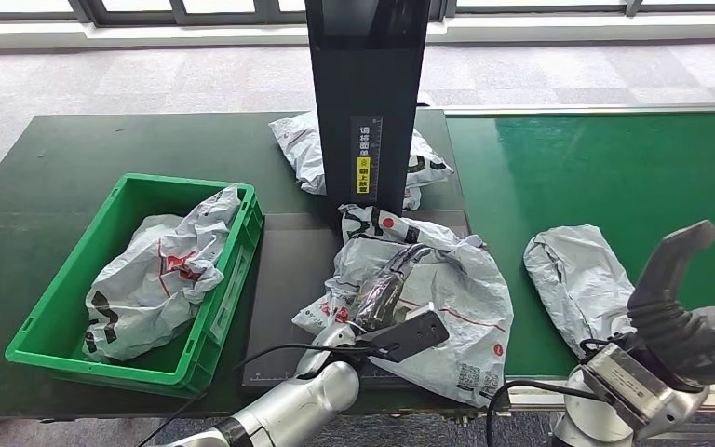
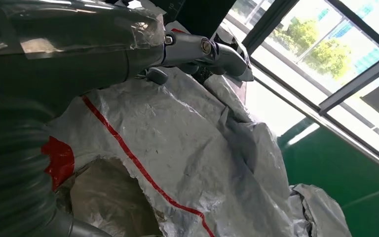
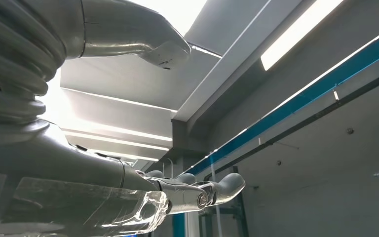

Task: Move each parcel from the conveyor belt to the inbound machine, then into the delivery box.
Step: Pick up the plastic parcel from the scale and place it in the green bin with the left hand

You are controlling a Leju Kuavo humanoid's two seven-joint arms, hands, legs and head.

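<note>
Now the left hand [image 1: 384, 291] is lying on a crinkly grey parcel [image 1: 447, 298] on the dark scanner plate [image 1: 284, 279], though I cannot tell whether it is holding it, while the right hand [image 1: 670, 279] is sitting up over the green conveyor belt [image 1: 605, 168], fingers apart, holding nothing.

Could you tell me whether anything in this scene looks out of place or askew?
One grey parcel lies behind the inbound machine's black column, half hidden, away from belt, platform and box. The parcel on the scan platform overhangs its front edge.
</note>
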